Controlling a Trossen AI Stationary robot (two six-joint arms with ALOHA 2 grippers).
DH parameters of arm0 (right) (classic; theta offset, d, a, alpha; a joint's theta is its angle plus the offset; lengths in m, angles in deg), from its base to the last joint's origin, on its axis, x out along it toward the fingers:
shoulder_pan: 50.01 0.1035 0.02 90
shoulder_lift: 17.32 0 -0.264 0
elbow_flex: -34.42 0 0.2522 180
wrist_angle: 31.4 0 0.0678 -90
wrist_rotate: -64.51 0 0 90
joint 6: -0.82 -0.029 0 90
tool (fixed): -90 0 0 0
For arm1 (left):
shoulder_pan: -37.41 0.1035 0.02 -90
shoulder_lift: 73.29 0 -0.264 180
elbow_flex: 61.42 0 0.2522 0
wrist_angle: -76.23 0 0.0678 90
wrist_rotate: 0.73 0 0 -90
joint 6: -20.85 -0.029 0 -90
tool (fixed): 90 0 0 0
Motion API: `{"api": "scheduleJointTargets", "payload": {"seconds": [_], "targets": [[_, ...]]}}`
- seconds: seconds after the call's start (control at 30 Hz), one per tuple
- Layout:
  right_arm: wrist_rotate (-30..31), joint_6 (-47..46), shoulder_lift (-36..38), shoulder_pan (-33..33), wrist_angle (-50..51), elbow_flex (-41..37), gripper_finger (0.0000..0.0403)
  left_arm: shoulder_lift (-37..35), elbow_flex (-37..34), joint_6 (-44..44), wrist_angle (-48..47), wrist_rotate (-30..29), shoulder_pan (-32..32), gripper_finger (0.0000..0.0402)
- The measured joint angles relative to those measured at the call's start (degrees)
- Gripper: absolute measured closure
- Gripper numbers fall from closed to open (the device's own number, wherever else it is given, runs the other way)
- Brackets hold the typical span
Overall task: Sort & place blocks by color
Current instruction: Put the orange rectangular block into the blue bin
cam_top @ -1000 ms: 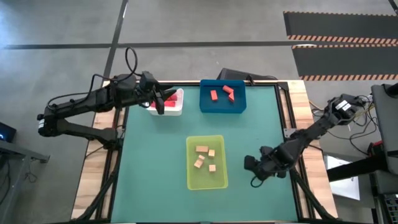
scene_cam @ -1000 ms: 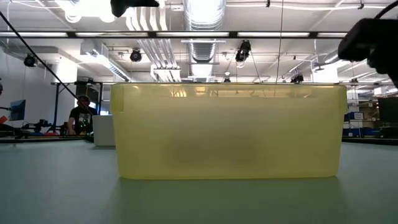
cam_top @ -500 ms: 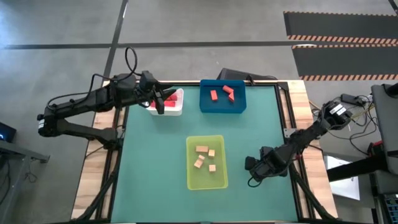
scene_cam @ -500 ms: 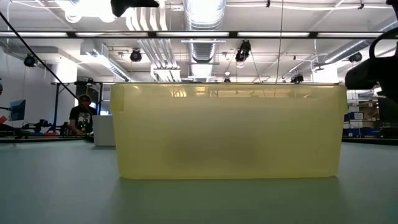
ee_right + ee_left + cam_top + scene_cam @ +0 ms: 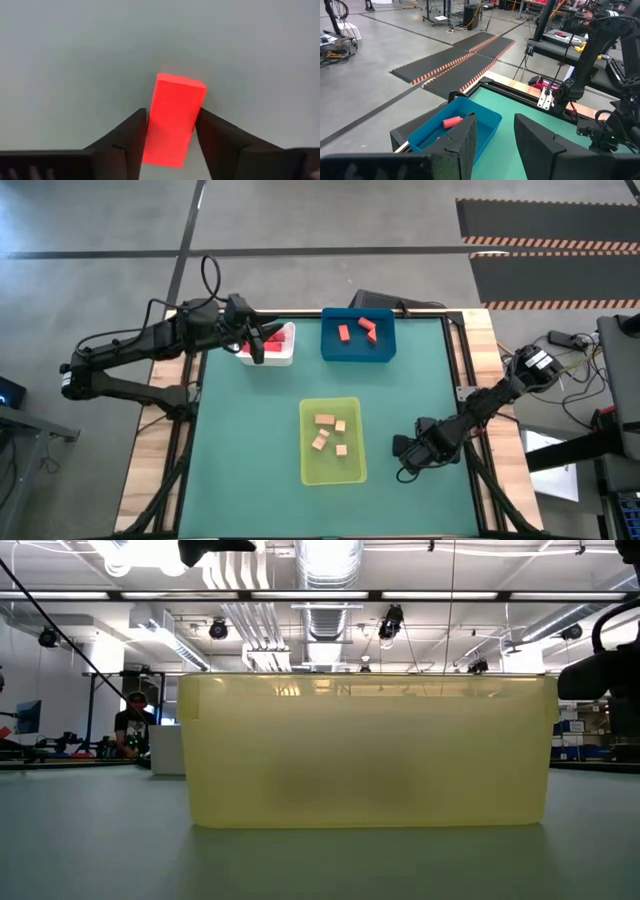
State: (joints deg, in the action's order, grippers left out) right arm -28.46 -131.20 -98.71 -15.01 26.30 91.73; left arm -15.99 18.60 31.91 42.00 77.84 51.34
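Now right gripper (image 5: pixel 170 135) fingers straddle coral block (image 5: pixel 172 117), lower right; squeeze squarely. Left gripper (image 5: pixel 494 137) fingers apart.

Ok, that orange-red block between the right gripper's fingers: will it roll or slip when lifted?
The orange-red block looks like a flat-sided bar lying on the table, so it probably won't roll. It looks rigid and small, likely light. The right gripper has a finger along each long side; a square squeeze should hold, though smooth faces might slip slightly.
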Motion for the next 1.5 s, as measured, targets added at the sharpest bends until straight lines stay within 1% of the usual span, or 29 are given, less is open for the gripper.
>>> {"api": "scheduleJointTargets", "payload": {"seconds": [0.1, 0.17, 0.43, 0.57, 0.63, 0.77, 0.87, 1.03, 1.17, 1.33, 1.5], "targets": [[-0.01, 0.02, 0.07, 0.00, -0.06, 0.00, 0.0276, 0.00, 0.00, 0.01, 0.00, 0.01, 0.00, 0.0285], [-0.01, 0.18, 0.28, 0.00, -0.42, 0.00, 0.0290, 0.00, 0.00, 0.01, 0.00, 0.01, 0.00, 0.0285], [0.01, 0.65, 3.27, -0.38, -0.18, 2.09, 0.0290, 0.00, 0.00, 0.03, 0.00, 0.01, 0.00, 0.0285], [0.03, 1.54, 4.93, -2.67, 5.86, 6.18, 0.0289, -0.21, 0.05, 0.04, 0.00, 0.25, 0.00, 0.0285], [0.01, 4.89, 5.42, -4.86, 9.88, 8.95, 0.0288, -0.49, 0.09, 0.05, 0.04, 0.26, -0.02, 0.0285], [1.20, 15.26, 5.66, -11.72, 15.16, 14.59, 0.0288, -1.06, 0.09, 0.05, 0.37, 0.27, 0.00, 0.0285], [3.05, 25.58, 5.48, -18.60, 14.97, 18.28, 0.0288, -1.09, 0.20, -1.07, 0.33, 0.27, 0.00, 0.0285], [3.13, 44.33, 5.42, -31.43, 13.97, 23.64, 0.0288, -1.22, 1.40, -3.40, 0.42, 0.34, 0.70, 0.0285], [3.09, 56.96, 5.29, -41.62, 14.03, 28.39, 0.0288, -1.49, 3.71, -5.50, 0.85, 0.32, 1.86, 0.0285], [1.80, 68.59, 2.76, -52.51, 15.23, 34.96, 0.0288, -1.47, 6.86, -11.30, 2.66, 0.36, 3.73, 0.0285], [-1.90, 78.04, -2.46, -59.47, 17.11, 40.98, 0.0288, -1.42, 7.43, -16.47, 9.68, 0.34, 6.69, 0.0285]]}}
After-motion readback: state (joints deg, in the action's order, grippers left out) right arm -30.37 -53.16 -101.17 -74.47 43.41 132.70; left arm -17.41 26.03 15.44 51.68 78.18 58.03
